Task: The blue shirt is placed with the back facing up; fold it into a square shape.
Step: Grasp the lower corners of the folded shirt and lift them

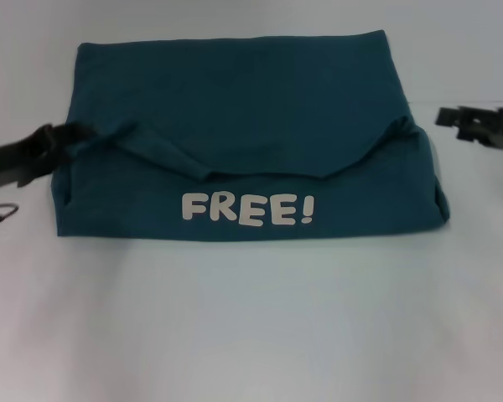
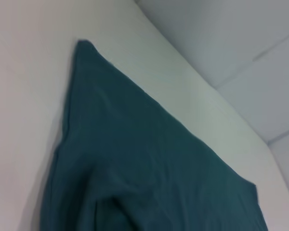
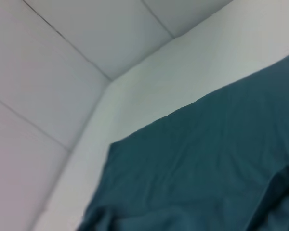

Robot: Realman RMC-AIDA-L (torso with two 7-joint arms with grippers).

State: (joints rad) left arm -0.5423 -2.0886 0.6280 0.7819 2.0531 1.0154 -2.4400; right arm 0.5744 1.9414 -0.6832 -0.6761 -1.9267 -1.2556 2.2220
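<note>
The blue shirt point(image 1: 235, 92) lies on the white table point(image 1: 251, 327), folded into a wide block. Its near part is turned up so that the white "FREE!" lettering point(image 1: 247, 209) faces up, under a flap with an uneven edge. My left gripper point(image 1: 82, 134) reaches in from the left, and its tip hovers open above a bunched ridge of cloth at the shirt's left edge. My right gripper point(image 1: 448, 123) hovers open just off the shirt's right edge, apart from the cloth. The left wrist view shows a corner of the shirt point(image 2: 135, 159), and the right wrist view shows a flat stretch of the shirt point(image 3: 207, 159).
Bare white tabletop surrounds the shirt, widest on the near side. A thin cable loop point(image 1: 0, 215) hangs at the far left beside my left arm. The wrist views show the table's far edge point(image 3: 149, 57) and the pale panelled wall point(image 2: 231, 38) beyond.
</note>
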